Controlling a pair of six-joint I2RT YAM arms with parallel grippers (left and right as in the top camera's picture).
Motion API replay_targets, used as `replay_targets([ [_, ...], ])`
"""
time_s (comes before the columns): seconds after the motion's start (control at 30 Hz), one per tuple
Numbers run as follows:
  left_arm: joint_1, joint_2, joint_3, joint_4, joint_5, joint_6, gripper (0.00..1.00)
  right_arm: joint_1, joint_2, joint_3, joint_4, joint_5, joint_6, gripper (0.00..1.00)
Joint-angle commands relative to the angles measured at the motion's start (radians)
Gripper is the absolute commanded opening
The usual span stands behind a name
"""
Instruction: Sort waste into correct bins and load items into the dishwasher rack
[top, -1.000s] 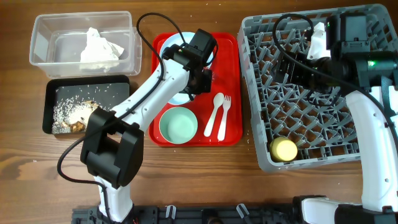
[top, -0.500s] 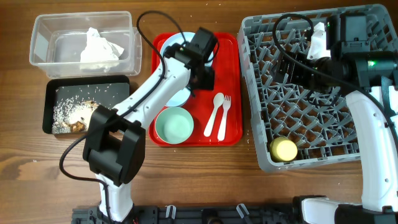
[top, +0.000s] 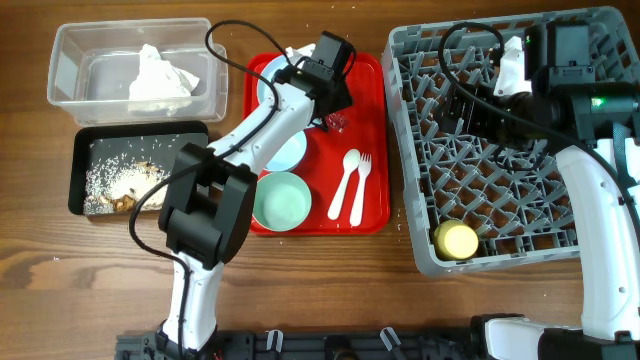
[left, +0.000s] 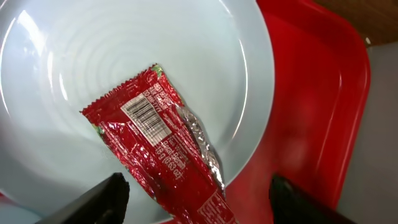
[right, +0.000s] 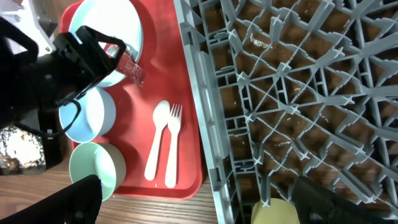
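Note:
A red printed wrapper (left: 163, 143) lies on the pale blue plate (left: 74, 56), its lower end hanging over the rim onto the red tray. My left gripper (left: 199, 205) is open, one finger on each side of that end, neither touching it. Seen from overhead, this gripper (top: 330, 108) is over the tray's far side beside the plate (top: 268, 78). The blue bowl (top: 288, 152), mint bowl (top: 283, 200), spoon (top: 345, 185) and fork (top: 360, 188) rest on the tray. My right gripper (right: 205, 202) is open and empty above the dishwasher rack (top: 510, 150), which holds the yellow cup (top: 455, 240).
At the far left, a clear tub (top: 70, 70) holds a crumpled napkin (top: 160, 80). A black tray (top: 85, 150) in front of it has rice and brown scraps. The red serving tray (top: 375, 150) sits between them and the rack. Cables loop above both arms.
My left gripper has gone from shut to open and shifted toward the tray's far side. The wrapper now shows beside the plate's rim. The right arm has not moved.

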Motion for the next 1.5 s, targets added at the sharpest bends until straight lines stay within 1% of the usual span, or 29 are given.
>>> replay_targets([
  [0.0,0.012,0.081,0.005,0.004,-0.035,-0.126,0.72,-0.002,0.008,0.013,-0.002,-0.01,-0.024,0.99],
  [0.03,0.016,0.106,0.005,0.005,-0.032,-0.149,0.69,-0.002,0.008,0.013,-0.002,-0.01,-0.025,0.99],
  [0.1,0.018,0.116,0.005,0.012,-0.031,-0.151,0.59,-0.002,0.008,0.013,-0.002,-0.01,-0.024,0.99],
  [0.2,0.018,0.116,0.005,0.027,-0.024,-0.151,0.23,-0.002,0.008,0.013,-0.002,-0.01,-0.024,0.99],
  [0.23,0.018,0.115,0.005,0.027,-0.019,-0.151,0.04,-0.002,0.008,0.013,-0.002,-0.01,-0.024,0.99],
  [0.33,0.019,0.098,0.011,0.042,-0.01,-0.132,0.04,-0.002,0.008,0.013,-0.002,-0.01,-0.024,0.99],
  [0.4,0.029,0.034,0.055,0.039,0.007,0.003,0.04,-0.002,0.008,0.013,-0.002,-0.01,-0.024,0.99],
  [0.47,0.074,-0.1,0.099,-0.026,0.006,0.133,0.04,-0.002,0.008,0.013,-0.001,-0.01,-0.024,1.0],
  [0.53,0.124,-0.17,0.1,-0.066,0.002,0.185,0.04,-0.002,0.008,0.013,0.0,-0.01,-0.023,0.99],
  [0.57,0.202,-0.222,0.1,-0.11,-0.002,0.211,0.04,-0.002,0.008,0.013,0.002,-0.01,-0.02,0.99],
  [0.6,0.267,-0.233,0.1,-0.121,-0.001,0.226,0.04,-0.002,0.008,0.013,0.007,-0.01,-0.019,1.0],
  [0.67,0.375,-0.213,0.099,-0.12,0.003,0.256,0.04,-0.002,0.008,0.013,0.021,-0.011,-0.016,0.99],
  [0.73,0.462,-0.158,0.098,-0.112,0.003,0.292,0.04,-0.002,0.008,0.013,0.033,-0.014,-0.016,0.99],
  [0.77,0.496,-0.126,0.098,-0.104,0.003,0.294,0.05,-0.002,0.008,0.013,0.038,-0.014,-0.016,1.0],
  [0.8,0.529,-0.092,0.098,-0.094,0.003,0.295,0.13,-0.002,0.008,0.013,0.042,-0.014,-0.016,0.99],
  [0.87,0.579,-0.058,0.098,-0.1,0.04,0.295,0.85,-0.002,0.008,0.013,0.044,-0.018,-0.023,0.99],
  [0.9,0.593,-0.061,0.1,-0.098,0.056,0.295,1.0,-0.002,0.008,0.013,0.052,-0.054,-0.053,0.99],
  [0.97,0.614,-0.105,0.109,-0.098,0.117,0.296,1.0,0.007,0.008,0.013,0.105,-0.127,-0.076,1.0],
  [1.03,0.637,-0.184,0.109,-0.119,0.156,0.296,1.0,0.062,0.011,0.013,0.192,-0.183,-0.069,0.99],
  [1.1,0.647,-0.297,0.109,-0.182,0.225,0.301,0.99,0.193,0.038,0.013,0.291,-0.168,-0.035,0.99],
  [1.13,0.646,-0.364,0.109,-0.217,0.261,0.335,0.97,0.263,0.068,0.013,0.336,-0.14,-0.007,0.98],
  [1.17,0.636,-0.442,0.109,-0.262,0.264,0.37,0.97,0.334,0.111,0.013,0.381,-0.102,0.024,0.96],
  [1.2,0.629,-0.513,0.109,-0.294,0.261,0.392,0.99,0.385,0.154,0.013,0.418,-0.072,0.046,0.96],
  [1.23,0.621,-0.584,0.109,-0.327,0.257,0.404,1.0,0.444,0.222,0.013,0.467,-0.042,0.091,0.91],
  [1.3,0.628,-0.664,0.109,-0.381,0.248,0.404,1.0,0.499,0.342,0.013,0.536,-0.042,0.151,0.78],
  [1.4,0.654,-0.67,0.106,-0.441,0.212,0.403,1.0,0.544,0.508,0.013,0.591,-0.061,0.167,0.63],
  [1.47,0.656,-0.654,0.098,-0.469,0.183,0.404,1.0,0.573,0.611,0.013,0.621,-0.061,0.201,0.6],
])
